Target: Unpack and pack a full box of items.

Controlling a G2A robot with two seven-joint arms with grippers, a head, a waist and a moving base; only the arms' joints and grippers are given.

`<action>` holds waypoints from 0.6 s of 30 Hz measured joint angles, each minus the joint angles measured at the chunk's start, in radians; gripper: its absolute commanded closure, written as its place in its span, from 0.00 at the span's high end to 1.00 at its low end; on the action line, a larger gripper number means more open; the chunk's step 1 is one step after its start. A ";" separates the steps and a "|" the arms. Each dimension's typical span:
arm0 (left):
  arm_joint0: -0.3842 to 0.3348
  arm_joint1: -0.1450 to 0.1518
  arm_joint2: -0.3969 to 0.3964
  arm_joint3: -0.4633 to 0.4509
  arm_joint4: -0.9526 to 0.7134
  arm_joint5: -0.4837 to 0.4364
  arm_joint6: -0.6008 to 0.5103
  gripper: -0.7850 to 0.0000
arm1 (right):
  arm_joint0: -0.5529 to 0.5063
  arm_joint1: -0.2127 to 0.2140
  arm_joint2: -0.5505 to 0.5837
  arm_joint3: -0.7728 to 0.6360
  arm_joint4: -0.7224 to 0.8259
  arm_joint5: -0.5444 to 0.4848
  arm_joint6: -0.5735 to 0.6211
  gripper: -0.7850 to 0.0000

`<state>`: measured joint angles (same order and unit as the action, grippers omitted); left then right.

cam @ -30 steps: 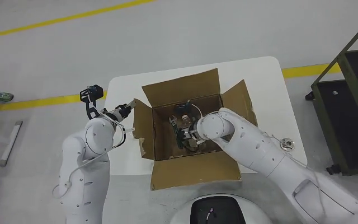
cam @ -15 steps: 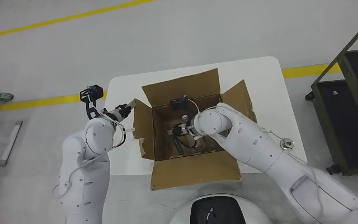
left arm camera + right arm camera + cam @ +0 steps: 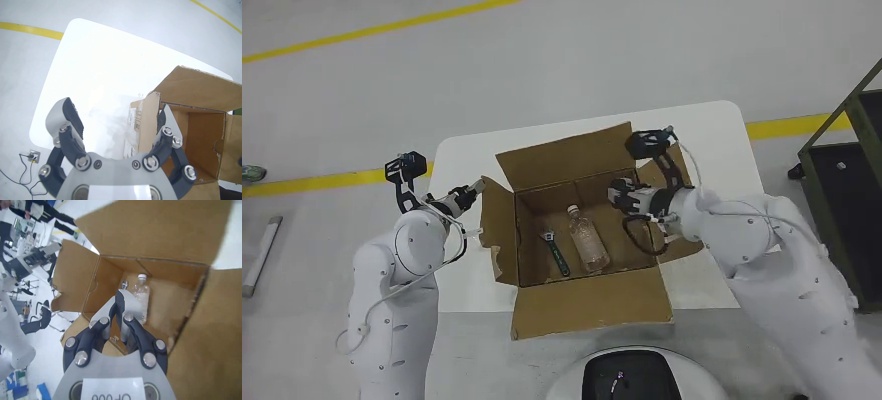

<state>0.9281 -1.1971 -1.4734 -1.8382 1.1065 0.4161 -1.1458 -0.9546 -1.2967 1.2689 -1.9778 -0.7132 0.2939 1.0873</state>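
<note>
White, smooth, rounded shells are noted on the left arm point(image 3: 407, 270) and the right arm point(image 3: 762, 250). A black camera bracket point(image 3: 405, 168) is mounted at the left wrist. A thin white cable point(image 3: 470, 238) is run along the left forearm, and a black cable point(image 3: 634, 238) is looped by the right wrist.

On the left gripper point(image 3: 117, 111), grey metal fingers are faced with black ribbed pads point(image 3: 72, 115) and joined by black links with round silver screws point(image 3: 82, 162). The right gripper point(image 3: 118, 296) is built alike, and a white printed label point(image 3: 113, 388) is fixed to its base plate.

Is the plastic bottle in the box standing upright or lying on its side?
Lying on its side. The top view shows the bottle at full length on the floor of the box, beside the wrench.
</note>
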 measured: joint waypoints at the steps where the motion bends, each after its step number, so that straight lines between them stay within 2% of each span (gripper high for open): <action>1: 0.000 0.000 0.000 0.000 0.000 0.000 0.000 1.00 | -0.028 0.007 0.035 -0.050 -0.028 0.006 0.014 0.00; 6: 0.000 0.000 0.000 0.000 0.000 0.000 0.000 1.00 | -0.156 0.041 0.189 -0.266 -0.282 0.071 0.156 0.00; 10: 0.000 0.000 0.000 0.000 0.000 0.000 0.000 1.00 | -0.239 0.058 0.273 -0.362 -0.454 0.090 0.309 0.00; 15: 0.000 0.000 0.000 0.000 0.000 0.000 0.000 1.00 | -0.371 0.067 0.386 -0.369 -0.574 -0.009 0.443 0.00; 18: 0.000 0.000 0.000 0.000 0.000 0.000 0.000 1.00 | -0.478 0.072 0.404 -0.324 -0.647 -0.013 0.450 0.00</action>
<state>0.9281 -1.1971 -1.4734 -1.8382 1.1065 0.4161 -1.1458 -1.4329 -1.2244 1.6726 -2.3023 -1.3606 0.2808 1.5375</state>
